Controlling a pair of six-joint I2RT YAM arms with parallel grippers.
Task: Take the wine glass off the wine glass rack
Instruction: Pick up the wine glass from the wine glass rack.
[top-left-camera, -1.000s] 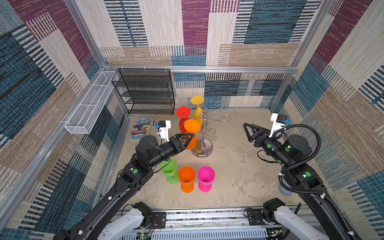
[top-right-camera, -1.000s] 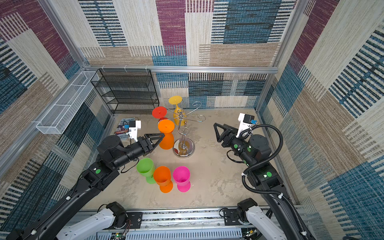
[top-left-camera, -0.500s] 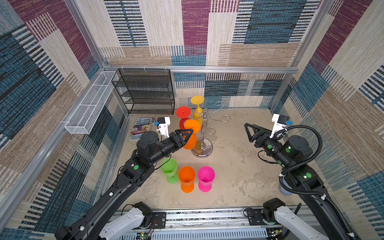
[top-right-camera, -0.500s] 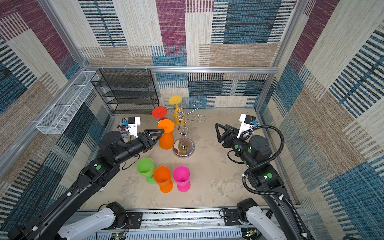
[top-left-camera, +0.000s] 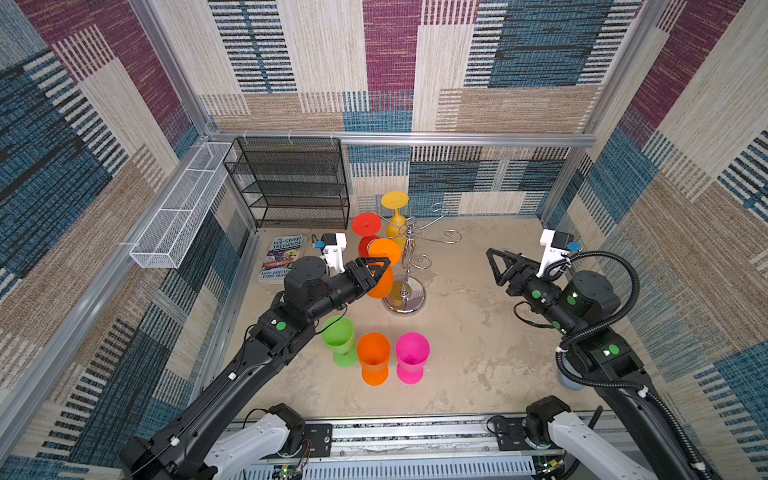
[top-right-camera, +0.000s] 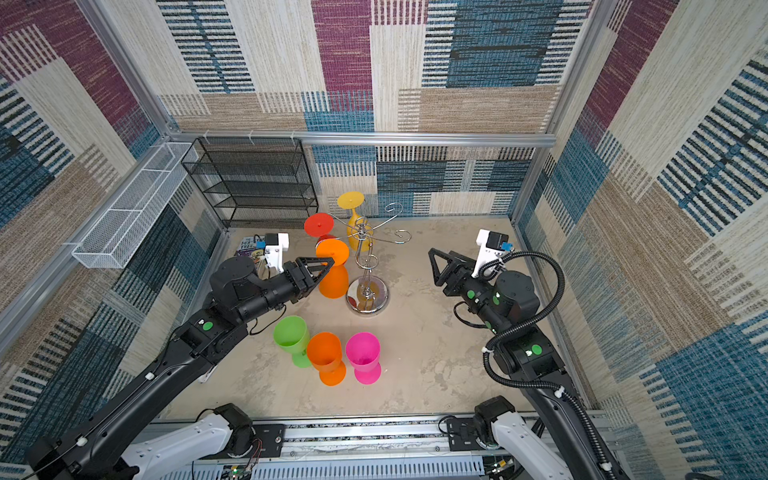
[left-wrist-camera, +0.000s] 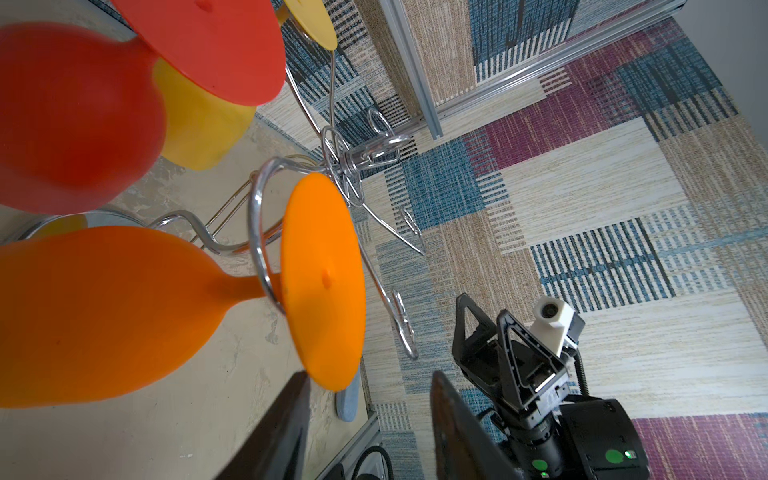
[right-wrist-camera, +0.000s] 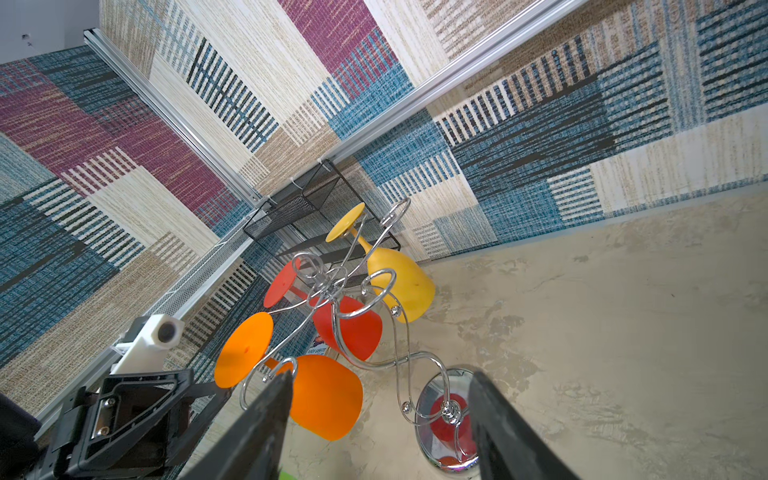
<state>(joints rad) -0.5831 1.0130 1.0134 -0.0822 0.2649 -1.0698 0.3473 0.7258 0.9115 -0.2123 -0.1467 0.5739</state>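
Orange wine glass (top-left-camera: 380, 284) hangs bowl-down from a curled arm of the wine glass rack (top-left-camera: 405, 300), not yet off; left gripper (top-left-camera: 381, 266) at the rim of its foot, jaws part-open, gripping nothing visible; right gripper (top-left-camera: 493, 268) open, empty, well apart; red glass (top-left-camera: 366, 224) and yellow glass (top-left-camera: 395, 199) hang too; green glass (top-left-camera: 338, 332), standing orange glass (top-left-camera: 373, 349) and pink glass (top-left-camera: 411, 347) stand on the table (top-left-camera: 478, 332); grip and lift-off remain.

Both top views overlook the whole scene from above; wrist cameras face the wine glass rack (top-left-camera: 411, 303) from opposite sides, left nearest.
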